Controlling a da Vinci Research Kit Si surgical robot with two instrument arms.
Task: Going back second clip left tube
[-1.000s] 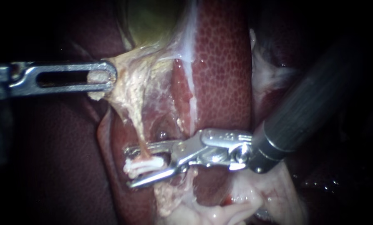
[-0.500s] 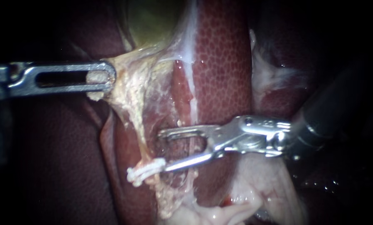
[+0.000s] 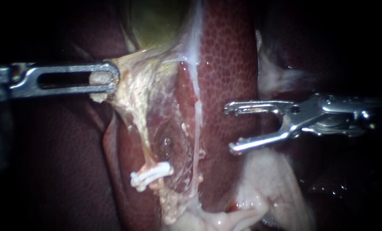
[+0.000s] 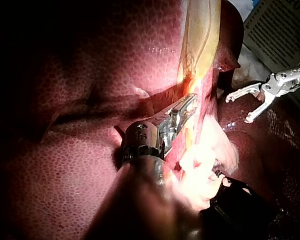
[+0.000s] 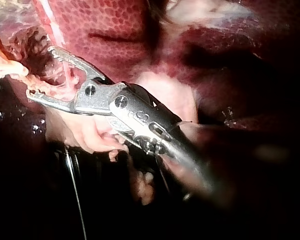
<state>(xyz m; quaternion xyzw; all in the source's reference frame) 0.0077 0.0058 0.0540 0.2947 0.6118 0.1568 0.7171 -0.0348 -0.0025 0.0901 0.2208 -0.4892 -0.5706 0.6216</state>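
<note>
Currently my right instrument [image 3: 231, 127] hangs over the liver [image 3: 229, 64] with its pincer wide open and empty, nothing between the two jaws, the mouth facing the endoscope view's left. The white clip [image 3: 151, 174] sits on the left tube [image 3: 142, 137], the thin pale strand that runs down from the tissue under the gallbladder [image 3: 157, 21]. From the open pincer the clip lies off to the left and lower in the endoscope view, well apart from both jaw tips. Its long axis runs crosswise to the tube, slightly tilted, so it roughly lines up with the way my right pincer points.

My left instrument [image 3: 63, 80] comes in level from the left, and its pincer is closed on the pale tissue [image 3: 127, 85] at the upper end of that strand, keeping the tube stretched (the left wrist view shows the same closed hold). Neither pincer touches the clip.

I judge the placing done, so what remains is drawing my right instrument away to the right along its own shaft line, keeping the lower jaw off the liver surface. No tray shows in any view.
</note>
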